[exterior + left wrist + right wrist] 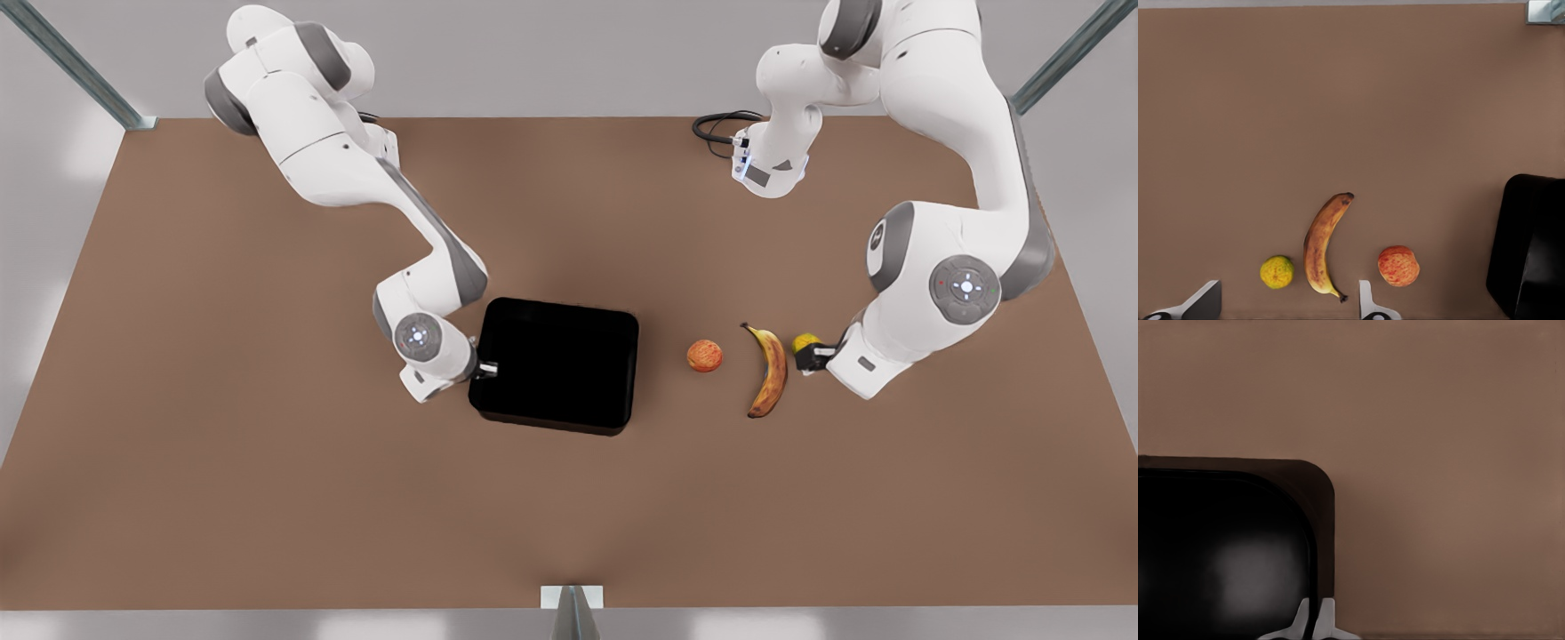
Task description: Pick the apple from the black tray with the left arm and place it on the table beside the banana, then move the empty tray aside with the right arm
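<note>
I see the apple (704,356) on the table (267,444), just beside the banana (768,369). My right gripper (486,368) pinches the black tray's (556,364) rim — my left gripper (811,356) hangs open above a yellow-green fruit (805,341).

On the tabletop (267,498), the black tray (556,364) lies near the front view's middle, the right gripper (487,367) pinching its left rim. The apple (704,356), the banana (770,370) and a small round fruit (805,341) follow rightward, the left gripper (811,356) beside the last.
</note>
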### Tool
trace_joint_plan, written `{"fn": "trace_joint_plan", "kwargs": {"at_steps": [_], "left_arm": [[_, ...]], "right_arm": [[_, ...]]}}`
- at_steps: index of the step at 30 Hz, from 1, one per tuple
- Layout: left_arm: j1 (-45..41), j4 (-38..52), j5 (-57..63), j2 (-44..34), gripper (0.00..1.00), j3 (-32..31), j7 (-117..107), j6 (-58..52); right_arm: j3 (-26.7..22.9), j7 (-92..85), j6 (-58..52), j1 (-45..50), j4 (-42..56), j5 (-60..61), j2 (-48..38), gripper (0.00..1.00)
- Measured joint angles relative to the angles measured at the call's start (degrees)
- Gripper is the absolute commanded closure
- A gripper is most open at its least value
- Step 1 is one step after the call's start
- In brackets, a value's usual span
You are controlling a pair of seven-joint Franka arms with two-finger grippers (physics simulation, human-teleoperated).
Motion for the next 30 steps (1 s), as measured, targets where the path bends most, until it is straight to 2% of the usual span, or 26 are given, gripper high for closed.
{"fn": "trace_joint_plan", "kwargs": {"at_steps": [4, 7, 11, 15, 19, 24, 28, 29, 30], "left_arm": [[1.82, 0.3, -0.92, -0.29, 0.0, 0.34, -1.02, -0.95], [2.21, 0.43, -1.56, -0.4, 0.0, 0.12, -1.67, -1.37], [7.8, 0.43, -4.85, -0.12, 0.0, 0.25, 0.61, -0.33], [5.34, 0.53, -4.11, 0.06, 0.0, 0.26, 2.74, 1.82], [5.52, 0.5, -3.76, 0.06, 0.0, 0.43, 4.43, 3.28], [5.54, 0.46, -3.6, -0.02, 0.0, 0.39, 6.09, 4.11], [5.49, 0.45, -3.54, -0.02, 0.0, 0.37, 7.11, 4.33], [5.49, 0.45, -3.52, -0.02, 0.0, 0.37, 7.33, 4.36], [5.48, 0.45, -3.5, -0.02, 0.0, 0.37, 7.54, 4.39]], "right_arm": [[-0.95, -2.27, -4.89, -2.18, 0.21, 0.25, -3.44, 0.9], [-3.63, -4.92, -8.74, -3.43, 0.22, 0.39, -5.16, 0.9], [-12.37, -10.72, -12.92, -3.95, 0.37, 3.03, -6.14, 0.92], [-20.73, -18.62, -15.26, -4.18, 0.68, 4.94, -5.71, 0.92], [-26.89, -27.25, -16.47, -4.32, 2.32, 6.5, -3.25, 0.93], [-31.57, -37.67, -16.85, -4.66, 4.9, 7.74, 0.82, 0.93], [-32.81, -44.89, -16.29, -4.69, 7.2, 9.21, 4.66, 0.9], [-32.79, -46.42, -16.07, -4.68, 7.49, 9.62, 5.19, 0.79], [-32.79, -47.81, -15.89, -4.67, 7.79, 9.78, 5.46, 0.05]]}}
